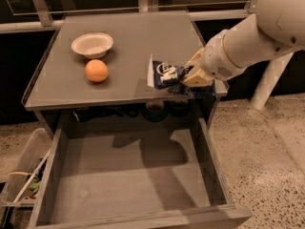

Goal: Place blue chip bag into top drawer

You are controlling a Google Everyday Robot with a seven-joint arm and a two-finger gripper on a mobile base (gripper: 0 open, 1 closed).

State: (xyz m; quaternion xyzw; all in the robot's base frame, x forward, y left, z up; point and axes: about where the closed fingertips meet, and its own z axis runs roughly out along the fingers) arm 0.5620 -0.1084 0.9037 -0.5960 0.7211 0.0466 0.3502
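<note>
The blue chip bag [165, 74], dark blue foil with white lettering and a white end edge, hangs in my gripper [189, 76] just above the front right edge of the grey countertop [138, 42]. The gripper is shut on the bag's middle, and the bag's left end sticks out over the counter. The top drawer [131, 175] is pulled wide open below the counter, a shallow grey box with a bare flat bottom. The bag is above the drawer's back right part.
An orange ball [96, 70] and a white bowl [92, 45] sit on the counter's left half. A clear plastic bin of clutter [21, 175] stands on the floor left of the drawer. Speckled floor lies to the right.
</note>
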